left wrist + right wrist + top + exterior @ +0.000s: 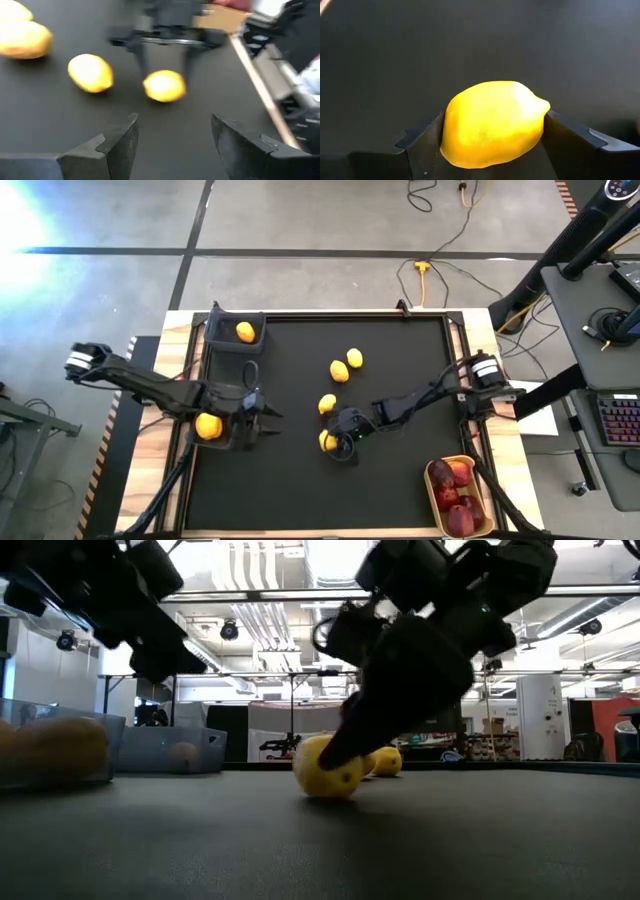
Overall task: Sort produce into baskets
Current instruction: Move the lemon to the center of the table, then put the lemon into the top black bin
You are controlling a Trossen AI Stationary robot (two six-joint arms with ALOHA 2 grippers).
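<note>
Right hand (337,444) stands low on the tabletop (300,490), fingers on either side of a lemon (492,122) and touching it — gripping it. Left hand (172,142) is open, empty, pointed at that lemon from the left side. Tan tray (432,492) at the near right corner holds red fruits (455,498). Three more lemons (346,364) lie mid-table. Far left bin (222,340) holds one yellow piece (245,332) — another sits beside the left arm.

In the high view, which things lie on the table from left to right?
Lemon in left bin → lemon in back bin → lemon between the right gripper's fingers → tan tray of red fruit.
</note>
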